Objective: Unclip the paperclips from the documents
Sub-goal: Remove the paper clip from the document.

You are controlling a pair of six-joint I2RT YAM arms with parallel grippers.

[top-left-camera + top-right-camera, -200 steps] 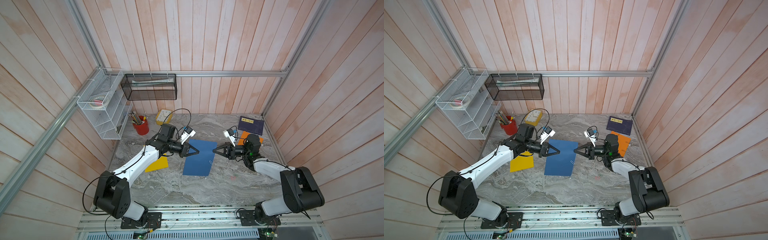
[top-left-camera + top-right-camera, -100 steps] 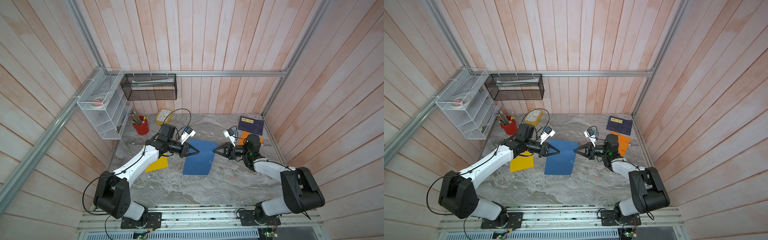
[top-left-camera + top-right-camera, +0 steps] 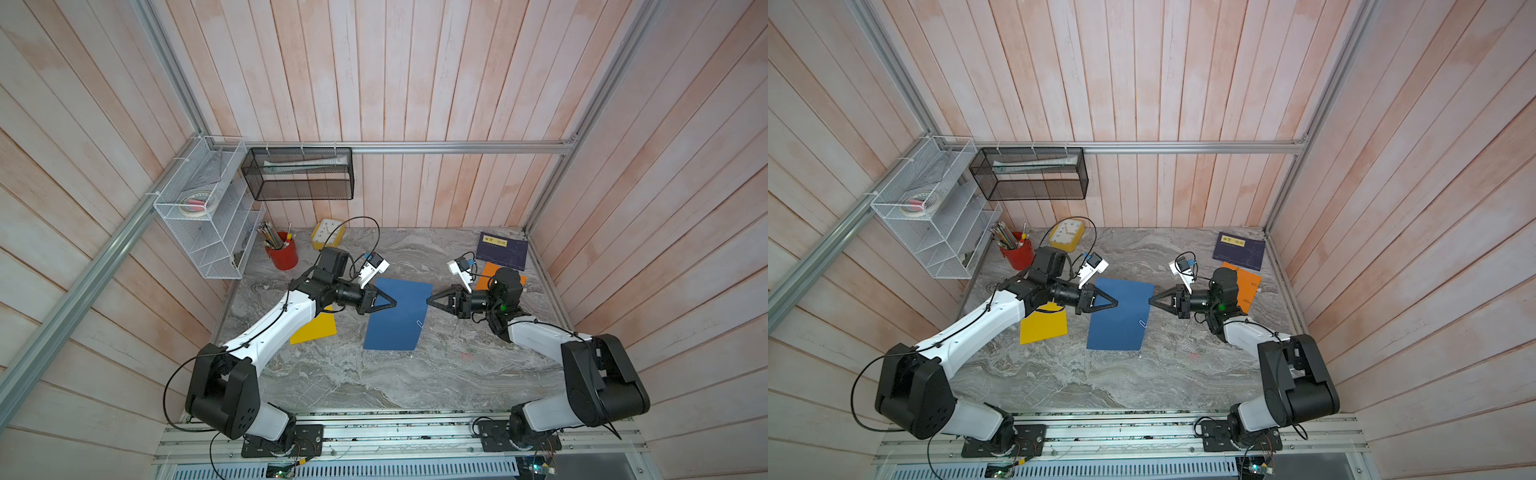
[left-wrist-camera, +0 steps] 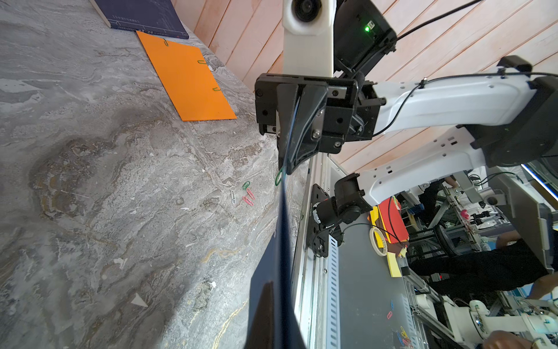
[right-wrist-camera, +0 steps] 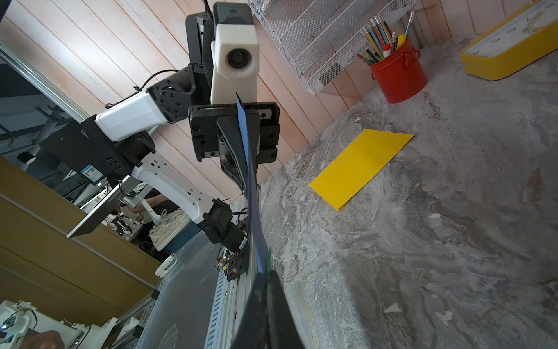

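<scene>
marble counter [image 3: 374, 382]: blue document [image 3: 390, 332] long axis runs back edge to front edge; left gripper [image 3: 394, 303] and right gripper [image 3: 429, 300] both pinch it, green paperclip [image 4: 278, 178] at right's tips.

I saw a plain blue document [image 3: 395, 320] with a silvery paperclip [image 3: 419, 323], a plain yellow document [image 3: 313, 328], and an orange document [image 4: 187, 75] with green paperclips [image 4: 201, 62]. The loose paperclips [image 4: 250, 194] were red, green and silver on the grey-veined marble tabletop [image 3: 374, 374]. The booklet [image 3: 503, 251] was navy with a yellow label, and the pencil cup [image 3: 283, 255] was red.
</scene>
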